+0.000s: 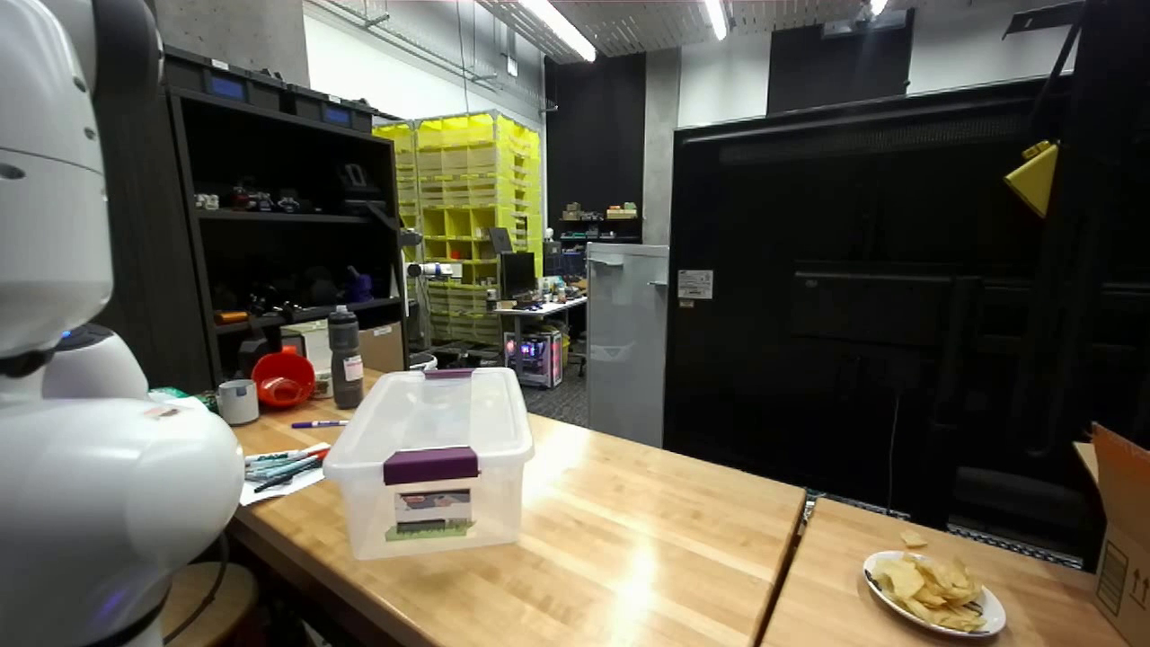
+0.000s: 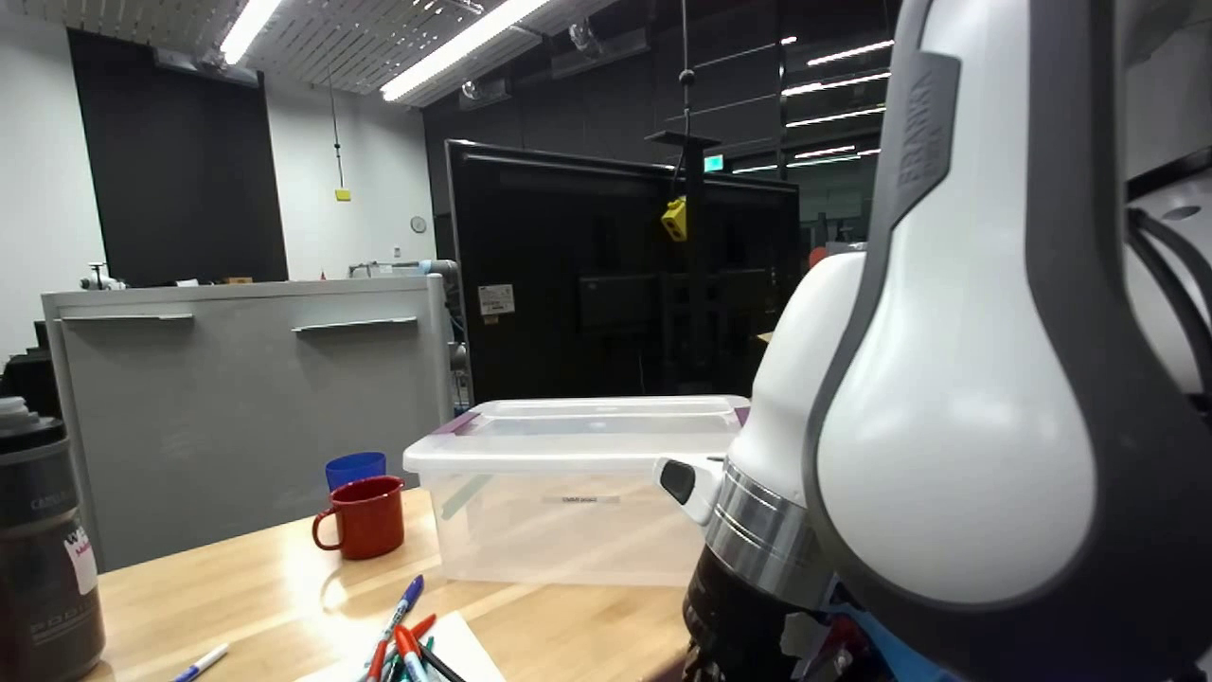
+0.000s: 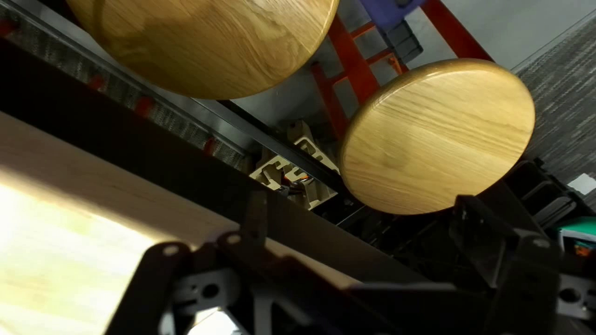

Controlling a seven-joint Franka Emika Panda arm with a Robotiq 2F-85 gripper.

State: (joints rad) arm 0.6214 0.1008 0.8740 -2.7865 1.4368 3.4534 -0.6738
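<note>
Fingers point(image 3: 479, 232) are spread, big gap between the tips, sitting around 5 to 6 o'clock in the wrist view. Nearest stuff, by the look of it: the counter point(image 3: 46, 260), which fills 8 o'clock, its dark edge passing behind one tip, and a round stool point(image 3: 437, 139) near 3 o'clock, its rim showing right by the other tip. Can't tell if anything's touching. A bigger-looking stool point(image 3: 219, 46) pokes in at 11.

Up on the counter there's a clear plastic box point(image 2: 578, 521), lid on, and in an exterior view the arm point(image 2: 947, 455) is partly in front of it. Same angle: red mug point(image 2: 371, 521) at the box's 9 o'clock, blue cup point(image 2: 355, 469) just behind that, and a bunch of markers point(image 2: 410, 654) on white paper point(image 2: 469, 644) at 8. In an exterior view a plate point(image 1: 993, 613) of chips point(image 1: 930, 589) sits well off at the box's 3 to 4 o'clock, past a gap in the counter.
</note>
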